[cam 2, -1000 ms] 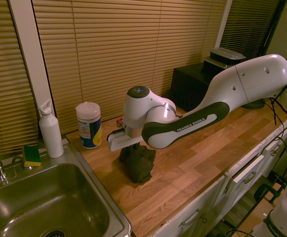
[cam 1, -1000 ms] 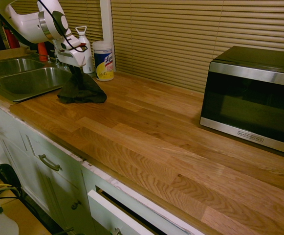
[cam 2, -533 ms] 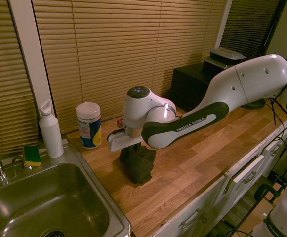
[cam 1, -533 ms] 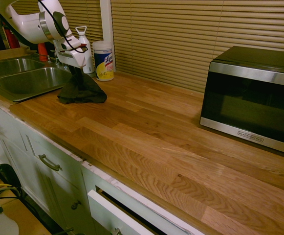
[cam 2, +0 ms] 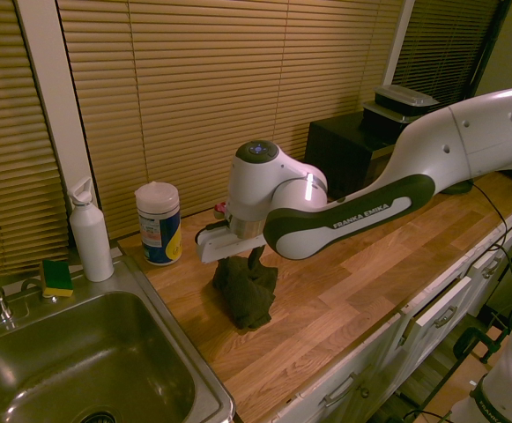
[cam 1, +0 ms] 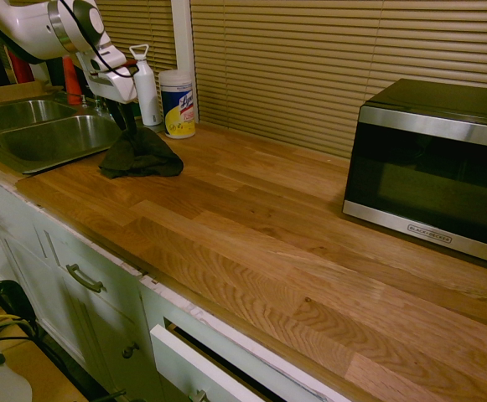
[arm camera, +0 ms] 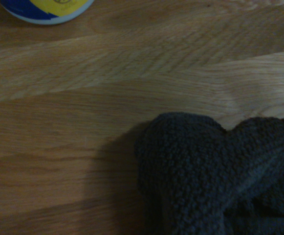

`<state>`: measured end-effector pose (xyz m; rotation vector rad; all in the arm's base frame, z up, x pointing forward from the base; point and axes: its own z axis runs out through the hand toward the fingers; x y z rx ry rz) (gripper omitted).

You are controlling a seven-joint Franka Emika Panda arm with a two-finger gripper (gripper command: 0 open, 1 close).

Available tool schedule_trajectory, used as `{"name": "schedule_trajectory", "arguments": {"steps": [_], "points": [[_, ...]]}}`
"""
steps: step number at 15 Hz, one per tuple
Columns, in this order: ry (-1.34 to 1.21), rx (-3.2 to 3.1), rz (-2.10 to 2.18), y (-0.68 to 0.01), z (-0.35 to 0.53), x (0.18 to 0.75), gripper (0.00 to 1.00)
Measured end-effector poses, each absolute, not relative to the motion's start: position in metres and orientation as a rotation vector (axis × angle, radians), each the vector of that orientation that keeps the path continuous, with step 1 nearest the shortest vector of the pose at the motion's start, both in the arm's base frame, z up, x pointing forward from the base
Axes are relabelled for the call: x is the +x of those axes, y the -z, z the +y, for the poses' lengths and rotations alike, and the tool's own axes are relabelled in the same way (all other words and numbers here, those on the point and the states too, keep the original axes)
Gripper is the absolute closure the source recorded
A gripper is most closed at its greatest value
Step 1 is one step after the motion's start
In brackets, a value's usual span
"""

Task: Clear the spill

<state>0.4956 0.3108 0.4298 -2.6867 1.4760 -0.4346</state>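
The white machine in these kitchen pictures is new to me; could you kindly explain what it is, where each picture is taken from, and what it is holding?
It is a white robot arm with two fingers at its end. Two pictures come from cameras standing in the room on opposite sides of the arm. The third comes from a camera on its wrist, looking down from close by.

The surface is a wooden counter beside a steel sink. On it are a tub of wipes, a white bottle and a microwave. A sponge lies at the sink's edge.

The fingers seem to pinch a dark cloth by its top, and the rest of the cloth rests on the wood. I cannot make out the spill in any view.
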Motion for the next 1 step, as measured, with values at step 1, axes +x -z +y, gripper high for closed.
{"name": "schedule_trajectory", "arguments": {"steps": [1], "points": [[0.449, -2.68, 1.48, -0.4405, 0.312, 0.4873, 0.0]]}}
